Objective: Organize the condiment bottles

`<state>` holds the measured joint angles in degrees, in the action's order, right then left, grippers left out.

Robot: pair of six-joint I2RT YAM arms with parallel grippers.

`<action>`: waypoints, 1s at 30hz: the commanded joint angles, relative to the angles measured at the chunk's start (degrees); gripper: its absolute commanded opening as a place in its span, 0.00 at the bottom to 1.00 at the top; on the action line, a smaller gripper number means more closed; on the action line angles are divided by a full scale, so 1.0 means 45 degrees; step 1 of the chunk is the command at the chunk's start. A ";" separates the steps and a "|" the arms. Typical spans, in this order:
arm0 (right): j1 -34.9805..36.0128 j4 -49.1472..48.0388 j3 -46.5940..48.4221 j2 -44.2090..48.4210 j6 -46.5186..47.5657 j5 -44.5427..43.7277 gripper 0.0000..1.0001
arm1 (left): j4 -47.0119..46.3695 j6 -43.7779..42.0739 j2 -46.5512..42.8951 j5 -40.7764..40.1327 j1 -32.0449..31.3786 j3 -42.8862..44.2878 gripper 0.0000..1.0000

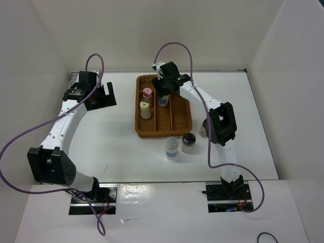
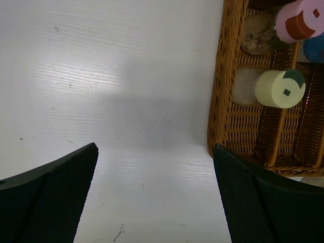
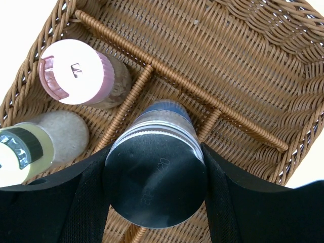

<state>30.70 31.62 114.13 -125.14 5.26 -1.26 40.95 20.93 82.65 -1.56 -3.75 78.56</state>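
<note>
The silver-capped condiment bottle (image 3: 154,185) is upright and clamped between the right fingers (image 3: 243,202). It is at the middle lane of the wicker tray (image 3: 253,61), beside the pink-capped bottle (image 3: 76,71) and the yellow-capped bottle (image 3: 30,152). It looks small, light and rigid; its smooth cap is probably slippery, so the ribbed band just below seems the surest hold. The left fingers (image 2: 50,197) gape empty above the desk (image 2: 126,76).

pink jar (image 1: 147,92) and yellow jar (image 1: 145,107) block tray (image 1: 162,134) left lane, right lane open
</note>
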 commanded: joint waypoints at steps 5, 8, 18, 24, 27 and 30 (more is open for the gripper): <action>-0.0064 -0.1069 0.0732 0.0018 0.0140 0.0084 0.65 | -0.0506 -0.0276 0.0129 0.0250 0.0091 0.0608 1.00; -0.0064 -0.0933 0.0732 0.0016 0.0140 0.0084 0.79 | -0.0506 -0.0276 0.0129 0.0250 0.0091 0.0608 1.00; -0.0064 0.0140 0.0639 0.2313 -0.0094 -0.0932 0.98 | -0.0506 -0.0276 -0.0105 0.0250 0.0091 0.0608 1.00; 0.0053 0.0259 -0.2251 0.5871 -0.0679 -0.0932 0.98 | -0.0641 -0.0160 -0.0379 0.0484 0.0091 0.0336 1.00; 0.0889 0.0375 -0.4160 0.7668 -0.0953 -0.0932 0.98 | -0.0779 -0.0042 -0.0885 0.0836 0.0091 -0.0212 1.00; 0.1750 0.0494 -0.6016 0.8920 -0.1459 -0.0816 0.98 | -0.0779 -0.0041 -0.0887 0.1244 0.0091 -0.0504 1.00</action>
<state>34.41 32.12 94.45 -87.11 1.48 -5.61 39.27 21.02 80.88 1.17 -3.60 77.56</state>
